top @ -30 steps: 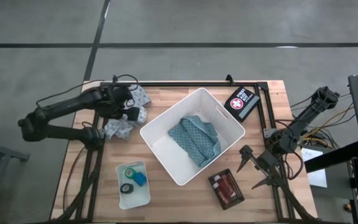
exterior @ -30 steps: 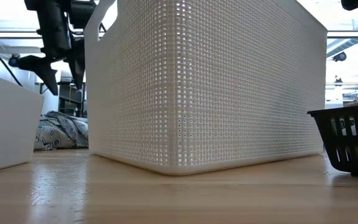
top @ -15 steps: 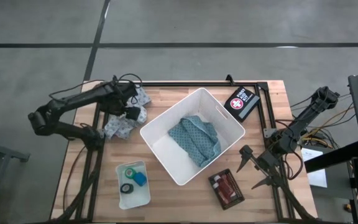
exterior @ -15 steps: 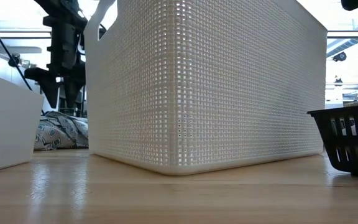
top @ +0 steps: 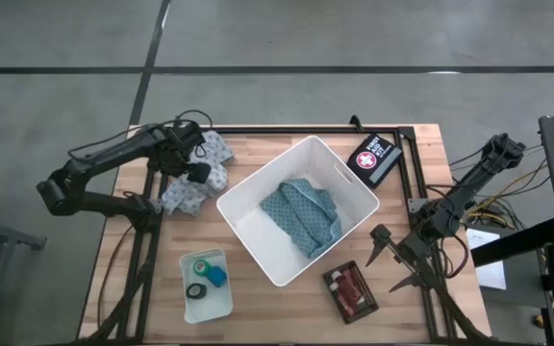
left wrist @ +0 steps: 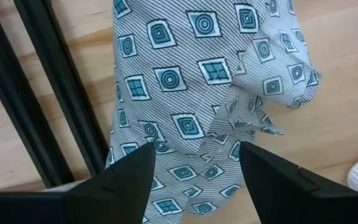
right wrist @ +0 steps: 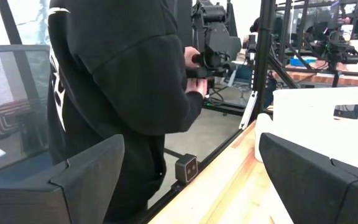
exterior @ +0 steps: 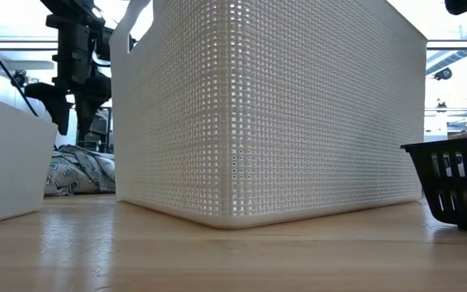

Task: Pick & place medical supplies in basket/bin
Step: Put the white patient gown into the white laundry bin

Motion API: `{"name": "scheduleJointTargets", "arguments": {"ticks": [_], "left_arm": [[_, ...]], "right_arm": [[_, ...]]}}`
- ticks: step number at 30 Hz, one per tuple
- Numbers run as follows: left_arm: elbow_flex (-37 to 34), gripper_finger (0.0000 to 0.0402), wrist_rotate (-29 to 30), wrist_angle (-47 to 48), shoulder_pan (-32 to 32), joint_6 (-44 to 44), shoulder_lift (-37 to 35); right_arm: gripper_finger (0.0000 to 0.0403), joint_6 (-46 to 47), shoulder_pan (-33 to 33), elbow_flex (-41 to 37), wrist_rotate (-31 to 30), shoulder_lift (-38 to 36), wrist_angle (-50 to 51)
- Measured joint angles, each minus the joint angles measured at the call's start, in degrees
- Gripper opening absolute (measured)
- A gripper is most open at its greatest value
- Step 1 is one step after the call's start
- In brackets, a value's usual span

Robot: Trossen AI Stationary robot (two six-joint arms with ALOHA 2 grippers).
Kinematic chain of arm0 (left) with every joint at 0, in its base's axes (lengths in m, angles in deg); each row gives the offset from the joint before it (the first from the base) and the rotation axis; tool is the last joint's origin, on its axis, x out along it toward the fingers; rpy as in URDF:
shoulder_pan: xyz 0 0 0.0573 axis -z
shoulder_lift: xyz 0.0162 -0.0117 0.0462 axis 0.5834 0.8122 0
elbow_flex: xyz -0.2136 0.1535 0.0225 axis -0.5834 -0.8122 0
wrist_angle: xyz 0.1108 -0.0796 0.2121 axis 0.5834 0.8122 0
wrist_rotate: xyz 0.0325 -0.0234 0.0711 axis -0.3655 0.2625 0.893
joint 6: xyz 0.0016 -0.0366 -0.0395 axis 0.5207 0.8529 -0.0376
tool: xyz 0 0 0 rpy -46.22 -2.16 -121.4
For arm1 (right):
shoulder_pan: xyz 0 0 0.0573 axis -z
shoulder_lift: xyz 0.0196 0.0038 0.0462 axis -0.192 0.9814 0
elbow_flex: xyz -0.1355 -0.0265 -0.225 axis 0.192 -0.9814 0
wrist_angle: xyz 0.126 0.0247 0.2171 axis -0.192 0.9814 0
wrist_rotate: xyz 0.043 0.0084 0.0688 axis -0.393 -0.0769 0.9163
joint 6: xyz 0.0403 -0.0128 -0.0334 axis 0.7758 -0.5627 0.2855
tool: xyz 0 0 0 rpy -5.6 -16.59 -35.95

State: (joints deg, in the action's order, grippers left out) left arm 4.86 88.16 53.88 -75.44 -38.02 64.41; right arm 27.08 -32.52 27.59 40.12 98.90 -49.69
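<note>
Wooden bench (top: pixel 287 298) first: the large white rectangular plastic bin with rounded corners and handle slots (top: pixel 241 213) sits mid-bench, turned on a diagonal, with a teal patterned cloth (top: pixel 303 215) already lying inside. Next in size, a crumpled white fabric item printed with teal squares (top: pixel 198 179) lies on the bench just beside the bin's far-left corner; that looks to be the piece in hand. Step, as I read it: grasp phase on this fabric. The left gripper (top: pixel 189 160) hangs directly over it, fingers (left wrist: pixel 120 180) part open and straddling a raised fold, with nothing held that I can see; in the low view it clears the fabric. Next move likely calls for dropping onto the fold, pinching enough layers that it doesn't slip, then lifting high enough to clear the bin wall before carrying across. Loose cloth may drag or trail over the rim. Compared with a second ago, the left gripper's fingers have narrowed noticeably and its arm has shifted slightly over the fabric; bin and the other items have not moved. The right gripper (top: pixel 392 258) is parked above the near-right part of the bench, fingers spread wide, empty, unchanged. Smaller things still out: a black first-aid case with a white cross (top: pixel 374 158) by the far-right corner, a small translucent tray (top: pixel 204 298) with rolls near-left, a dark mesh basket (top: pixel 351 291) of small items near-right.
</note>
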Motion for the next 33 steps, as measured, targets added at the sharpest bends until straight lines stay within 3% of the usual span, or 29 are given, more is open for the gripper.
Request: {"name": "scheduleJointTargets", "arguments": {"ticks": [13, 19, 24, 30, 33], "left_arm": [[-0.11, 0.0238, 0.7, -0.22, 0.0, -1.87, -0.2], [-0.47, 0.0244, 4.2, 0.12, 0.02, -0.31, -0.2], [-3.56, 0.0295, 6.89, -0.67, 0.02, 3.97, -0.2], [-7.46, 0.0381, 1.38, -5.02, 0.03, 3.96, -0.2], [-7.78, 0.0396, -0.64, -6.57, 0.04, 1.71, -0.2]], "right_arm": [[0.0368, 0.0, -0.01, 0.0, -0.01, 0.0, 0.0], [0.0368, 0.0, -0.01, 0.0, -0.02, 0.0, 0.0], [0.0368, 0.0, -0.01, 0.0, -0.01, 0.0, 0.0], [0.0368, 0.0, 0.0, 0.0, -0.02, 0.0, 0.0], [0.0368, 0.0, -0.01, 0.0, -0.01, 0.0, 0.0]]}}
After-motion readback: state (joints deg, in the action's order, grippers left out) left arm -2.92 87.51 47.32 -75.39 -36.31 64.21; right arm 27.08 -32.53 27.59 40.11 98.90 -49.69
